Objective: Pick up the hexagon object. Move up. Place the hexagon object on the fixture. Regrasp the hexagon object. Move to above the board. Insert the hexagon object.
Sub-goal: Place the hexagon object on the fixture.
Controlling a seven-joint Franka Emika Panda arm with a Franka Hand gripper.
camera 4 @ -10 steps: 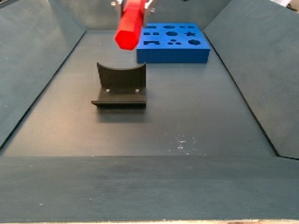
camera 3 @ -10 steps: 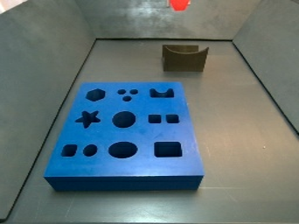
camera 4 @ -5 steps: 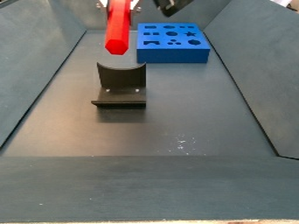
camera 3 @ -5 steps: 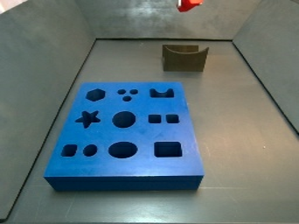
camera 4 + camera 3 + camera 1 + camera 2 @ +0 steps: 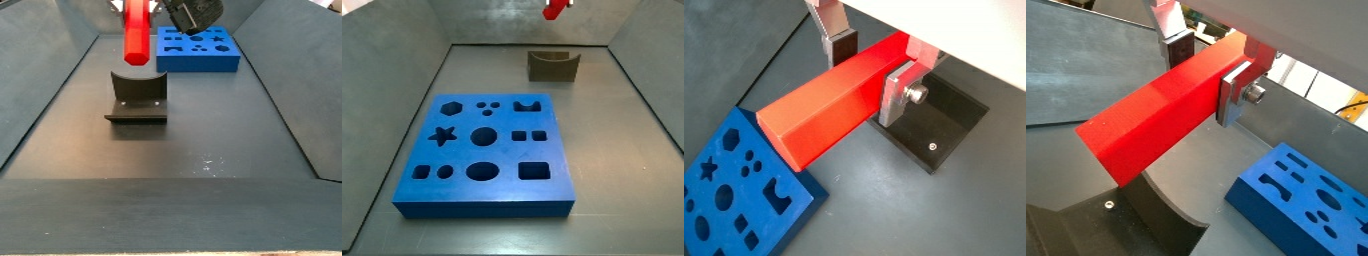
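The hexagon object is a long bright red bar. My gripper is shut on it, one silver finger on its near side and the dark-padded one on its far side. In a side view the bar slants toward the camera straight above the fixture, with a gap between them. Only its lower end shows at the upper edge of a side view, above the fixture. The blue board with shaped holes lies flat, apart from the fixture.
Grey walls enclose the dark floor on the sides. The gripper's dark body hangs beside the bar near the board. In both wrist views the board and fixture lie under the bar.
The bar has swung to point toward a side camera and shifted over the fixture. The gripper's dark body has come further into a side view.
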